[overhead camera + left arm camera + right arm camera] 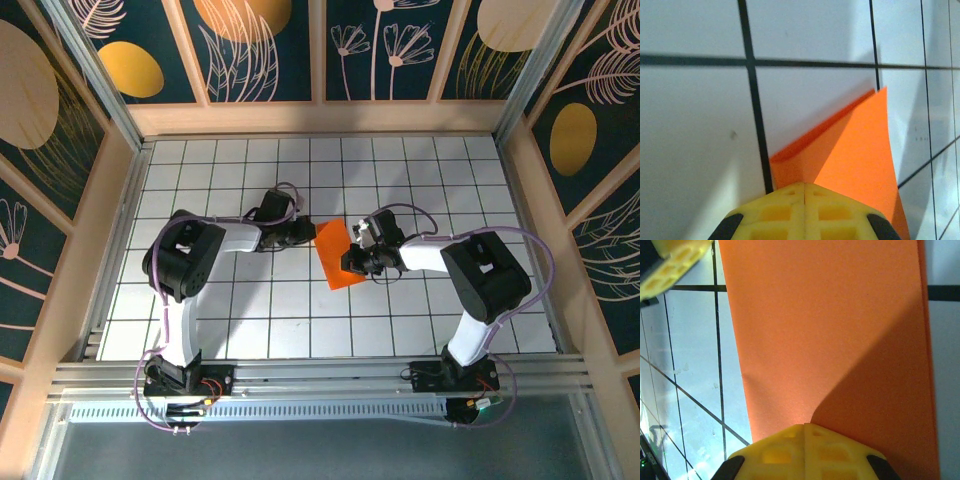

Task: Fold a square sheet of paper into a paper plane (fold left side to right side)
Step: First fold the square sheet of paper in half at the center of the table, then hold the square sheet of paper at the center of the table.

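Between the two arms, finding the square sheet of paper [333, 255] lying folded at mid-table [200, 300]. Pinching its far left corner with the clenched left gripper [308, 232], pressing down on its face with the clenched right gripper [350, 263]. Catching two layers gaping apart from the left wrist; getting one flat orange face from the right wrist, a yellow finger [670, 265] just beside its corner.
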Robot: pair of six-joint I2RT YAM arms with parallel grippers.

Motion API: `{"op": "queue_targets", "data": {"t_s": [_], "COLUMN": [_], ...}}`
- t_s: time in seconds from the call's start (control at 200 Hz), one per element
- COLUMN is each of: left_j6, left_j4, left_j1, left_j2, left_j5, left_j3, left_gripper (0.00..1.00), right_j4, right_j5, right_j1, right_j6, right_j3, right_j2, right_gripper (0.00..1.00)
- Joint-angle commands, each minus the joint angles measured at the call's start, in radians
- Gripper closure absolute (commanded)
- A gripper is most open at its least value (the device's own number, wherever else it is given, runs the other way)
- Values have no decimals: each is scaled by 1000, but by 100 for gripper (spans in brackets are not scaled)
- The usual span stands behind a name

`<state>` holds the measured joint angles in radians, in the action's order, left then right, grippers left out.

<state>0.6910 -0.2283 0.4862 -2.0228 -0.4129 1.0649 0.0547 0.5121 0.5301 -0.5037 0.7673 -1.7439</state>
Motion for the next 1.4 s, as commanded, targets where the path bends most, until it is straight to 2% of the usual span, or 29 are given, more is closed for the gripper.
{"op": "queue_targets", "data": {"t_s": [0.0,0.415,0.641,0.701,0.911,1.151,1.396], "left_j6": [-30,-44,-60,-55,38,87,61], "left_j4": [41,64,58,52,-48,-56,2], "left_j1": [-37,-60,-60,-59,-20,92,115], "left_j2": [-54,-76,88,140,252,176,72], "left_j5": [72,93,136,135,21,-12,-22], "left_j3": [31,78,17,-14,-158,-112,-35], "left_gripper": [99,99,98,99,99,99,99], "right_j4": [-91,-50,36,69,153,158,163], "right_j5": [-101,-72,-70,-80,-130,-164,-155], "right_j1": [-2,-2,11,41,83,102,105], "right_j6": [14,-27,-144,-188,-330,-357,-349], "right_j3": [-49,-70,-108,-122,-152,-142,-134], "right_j2": [-50,-42,2,17,47,53,43], "right_gripper": [100,100,100,100,100,100,100]}}
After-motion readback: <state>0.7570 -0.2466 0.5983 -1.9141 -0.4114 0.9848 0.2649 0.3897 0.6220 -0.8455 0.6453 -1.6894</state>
